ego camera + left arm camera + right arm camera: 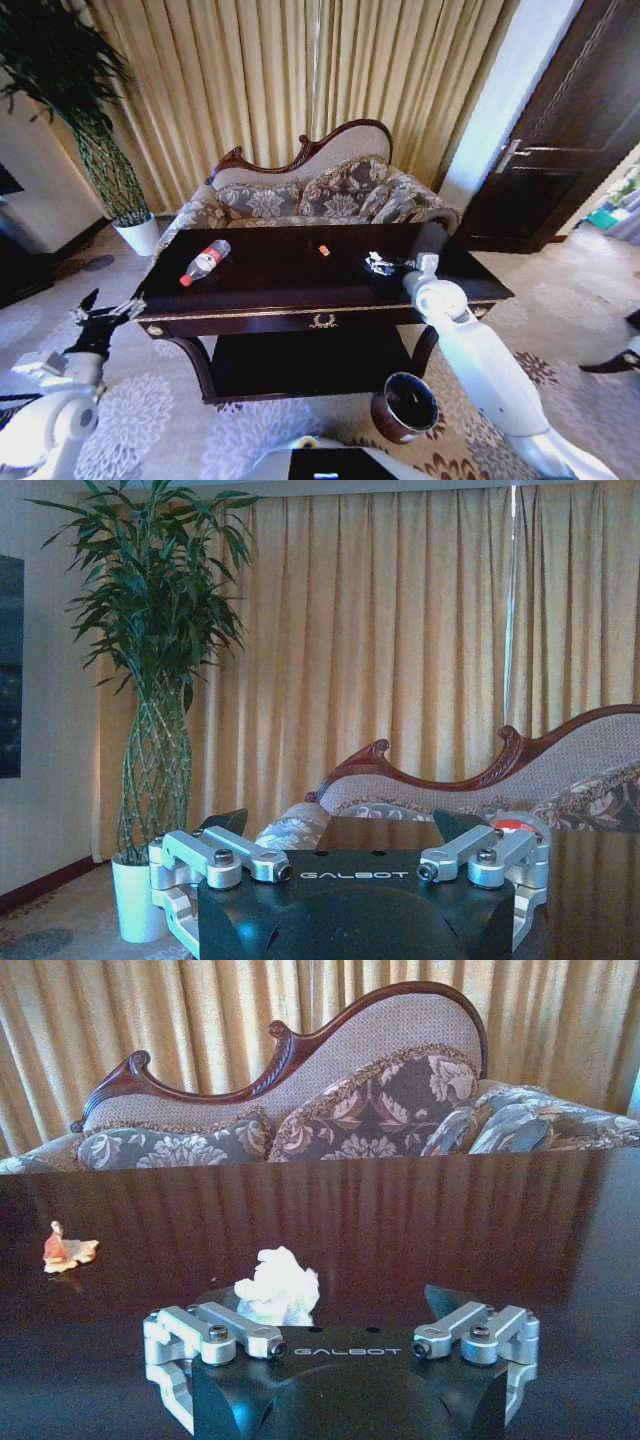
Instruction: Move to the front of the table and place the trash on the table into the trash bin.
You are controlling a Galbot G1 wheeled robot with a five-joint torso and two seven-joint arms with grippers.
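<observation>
A patterned sofa (320, 195) with a carved wooden back stands against long golden curtains (300, 70). In front of it is the dark glossy tabletop (290, 265), with a gold emblem on its front rail and a lower shelf underneath. A tall potted plant (95, 130) in a white pot stands on the floor off the tabletop's left end.

The right arm reaches from the lower right up over the tabletop's right part. The right claw (345, 1305) hovers low over the dark surface with its fingers apart, and the white paper wad (278, 1287) lies between them, nearer one finger, not clamped.

The left arm is held low at the left, off the tabletop's left front corner. The left claw (340, 825) is spread apart and grips nothing.

The trash bin (405, 407), round and dark brown with a shiny metal rim, stands on the patterned carpet just in front of the tabletop's right front leg, beside the right arm.

The clear plastic bottle (205, 262) with a red label and cap lies on its side on the left part of the tabletop. The orange scrap (324, 250) lies near the middle toward the back edge, well apart from the bottle and some way left of the wad.
</observation>
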